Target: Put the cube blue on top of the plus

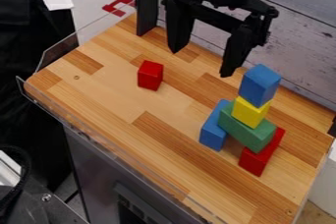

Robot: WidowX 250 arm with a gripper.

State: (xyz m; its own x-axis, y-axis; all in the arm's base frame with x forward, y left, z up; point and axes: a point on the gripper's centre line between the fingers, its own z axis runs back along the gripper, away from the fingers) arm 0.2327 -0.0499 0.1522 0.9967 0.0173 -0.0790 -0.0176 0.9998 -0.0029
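Blue cube (pixel 260 85) on yellow block (pixel 248 113), green block (pixel 246 128) beneath, fingers (pixel 237 50) apart

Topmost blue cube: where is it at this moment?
In the camera view, the blue cube is right of centre, on top of the yellow block, to the right of the open gripper.

Solid colours, patchwork table (pixel 160 142)!
Here's a blue cube (pixel 256 89), yellow cube (pixel 248 114), green block (pixel 246 130), blue block (pixel 211 132), red block (pixel 252 163), red cube (pixel 149 76), all plain; table in tan and brown, gripper (pixel 199 64) black!
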